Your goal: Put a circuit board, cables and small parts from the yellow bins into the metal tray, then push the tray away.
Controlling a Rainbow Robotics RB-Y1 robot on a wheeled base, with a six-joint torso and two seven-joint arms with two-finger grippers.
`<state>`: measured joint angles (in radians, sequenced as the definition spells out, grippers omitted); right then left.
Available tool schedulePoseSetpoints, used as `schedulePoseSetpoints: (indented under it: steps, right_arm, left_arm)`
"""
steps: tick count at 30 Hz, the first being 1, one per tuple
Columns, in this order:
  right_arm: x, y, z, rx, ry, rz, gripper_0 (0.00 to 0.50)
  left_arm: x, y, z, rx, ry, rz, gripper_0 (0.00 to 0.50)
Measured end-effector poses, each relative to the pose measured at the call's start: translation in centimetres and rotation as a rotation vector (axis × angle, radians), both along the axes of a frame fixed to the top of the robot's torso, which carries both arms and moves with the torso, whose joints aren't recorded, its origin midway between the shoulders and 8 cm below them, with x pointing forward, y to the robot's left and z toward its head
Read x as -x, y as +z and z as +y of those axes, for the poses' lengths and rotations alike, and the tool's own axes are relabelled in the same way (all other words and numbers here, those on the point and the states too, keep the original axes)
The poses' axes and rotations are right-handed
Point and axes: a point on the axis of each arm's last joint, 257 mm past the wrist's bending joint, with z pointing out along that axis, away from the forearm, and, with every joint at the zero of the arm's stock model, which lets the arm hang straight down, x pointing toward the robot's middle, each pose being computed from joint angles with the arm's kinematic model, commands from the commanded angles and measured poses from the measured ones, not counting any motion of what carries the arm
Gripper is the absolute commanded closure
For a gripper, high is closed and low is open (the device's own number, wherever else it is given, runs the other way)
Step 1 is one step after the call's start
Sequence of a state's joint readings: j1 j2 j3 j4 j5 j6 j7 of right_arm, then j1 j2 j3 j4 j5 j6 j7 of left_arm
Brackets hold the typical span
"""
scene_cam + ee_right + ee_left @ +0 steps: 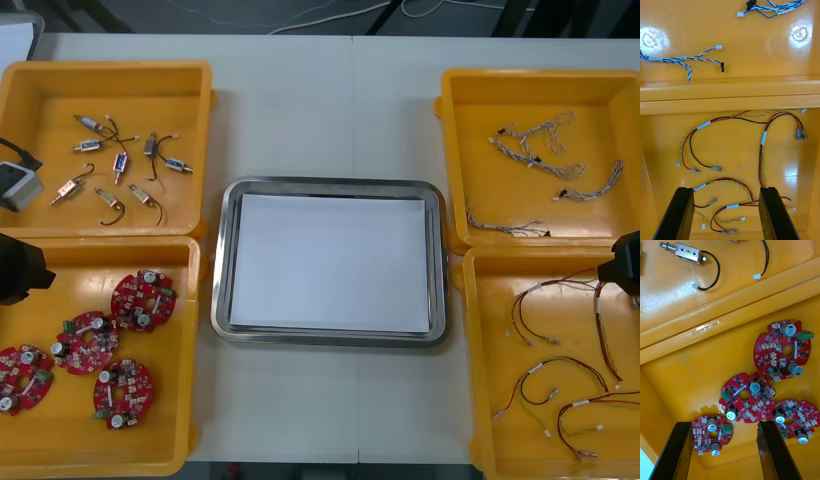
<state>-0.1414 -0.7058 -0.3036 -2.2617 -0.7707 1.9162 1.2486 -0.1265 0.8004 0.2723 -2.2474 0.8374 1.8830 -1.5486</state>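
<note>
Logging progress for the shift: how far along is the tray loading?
Done: nothing; the white-lined metal tray holds nothing. In hand: left jaws stand open over the round red circuit boards, right jaws open over the red-and-yellow cables. Remaining: every pick, then pushing the tray.

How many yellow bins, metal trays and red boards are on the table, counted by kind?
Bins: 4
Trays: 2
Boards: 4
Total: 10
</note>
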Motion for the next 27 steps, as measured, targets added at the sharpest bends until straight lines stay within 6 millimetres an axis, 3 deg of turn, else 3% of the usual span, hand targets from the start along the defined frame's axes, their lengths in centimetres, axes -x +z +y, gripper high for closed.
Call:
schedulePoseSetpoints:
  steps: [27]
  right_arm:
    - [0.0,0.0,0.0,0.0,0.0,0.0,0.0]
  left_arm:
    - [0.0,0.0,0.0,0.0,0.0,0.0,0.0]
